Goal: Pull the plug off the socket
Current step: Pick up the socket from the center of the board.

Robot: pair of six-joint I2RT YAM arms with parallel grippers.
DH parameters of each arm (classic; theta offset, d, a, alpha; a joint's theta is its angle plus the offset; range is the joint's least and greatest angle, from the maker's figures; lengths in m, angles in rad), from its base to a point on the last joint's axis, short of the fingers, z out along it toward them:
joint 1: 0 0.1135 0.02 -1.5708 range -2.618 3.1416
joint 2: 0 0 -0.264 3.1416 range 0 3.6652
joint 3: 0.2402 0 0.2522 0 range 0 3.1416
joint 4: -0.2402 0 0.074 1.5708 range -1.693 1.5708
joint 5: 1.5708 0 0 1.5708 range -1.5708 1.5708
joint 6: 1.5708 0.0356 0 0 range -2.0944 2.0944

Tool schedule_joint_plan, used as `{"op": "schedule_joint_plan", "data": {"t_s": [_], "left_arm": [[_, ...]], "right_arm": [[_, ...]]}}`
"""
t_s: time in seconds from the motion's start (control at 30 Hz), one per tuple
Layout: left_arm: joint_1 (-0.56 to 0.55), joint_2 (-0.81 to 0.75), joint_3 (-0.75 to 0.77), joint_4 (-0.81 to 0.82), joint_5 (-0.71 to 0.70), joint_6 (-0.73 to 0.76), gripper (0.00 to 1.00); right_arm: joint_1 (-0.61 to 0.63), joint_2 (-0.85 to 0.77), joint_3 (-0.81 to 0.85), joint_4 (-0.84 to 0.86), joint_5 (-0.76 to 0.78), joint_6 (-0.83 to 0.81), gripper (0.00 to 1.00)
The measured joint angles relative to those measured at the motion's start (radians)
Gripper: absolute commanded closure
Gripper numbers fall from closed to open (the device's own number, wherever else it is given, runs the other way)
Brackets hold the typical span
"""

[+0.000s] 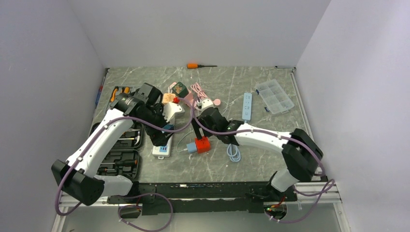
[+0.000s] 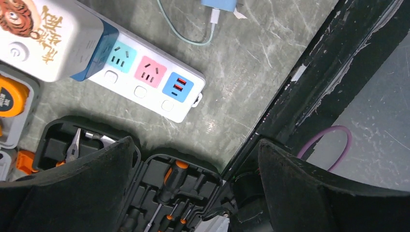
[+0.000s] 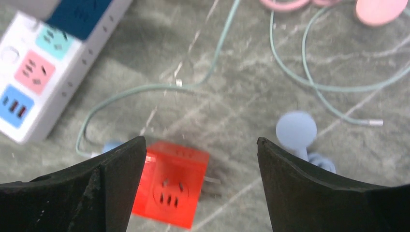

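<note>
Right end effector: jaws spread wide, holding nothing, hanging directly above the red cube socket.
Left end effector: also wide open and empty, above the desk between tool case and power strip.

1. Tool case: black, open, near left of the desk; pliers and screwdrivers seated inside.
2. Power strip: white, with teal, pink and blue faces; a white adapter block sits on its far end.
3. Red cube socket: mid-desk, well clear of the strip.
4. Light blue plug: against the cube's left side, apparently seated; a pale green cable trails from it.
5. Compartment box: clear, far right.
6. Orange-handled screwdriver: at the far edge.

Status: extraction not yet begun, by appearance. Nothing is gripped and plug and cube lie together. Remaining: descend, grasp, separate. Which end effector braces the cube cannot be told.
</note>
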Motion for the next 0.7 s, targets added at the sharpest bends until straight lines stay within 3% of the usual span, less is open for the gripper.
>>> {"op": "schedule_joint_plan", "data": {"t_s": [0.17,0.4,0.7], "left_arm": [[0.002,-0.051,0.011,-0.014,0.002,0.003,0.01],[0.004,-0.039,0.032,-0.007,-0.005,0.014,0.01],[0.008,-0.037,0.031,0.024,-0.042,0.042,0.01]], "right_arm": [[-0.066,0.109,0.104,0.062,-0.034,0.013,0.15],[-0.283,0.211,0.153,0.167,-0.210,0.088,0.25],[-0.338,0.266,0.152,0.347,-0.529,0.192,0.40]]}}
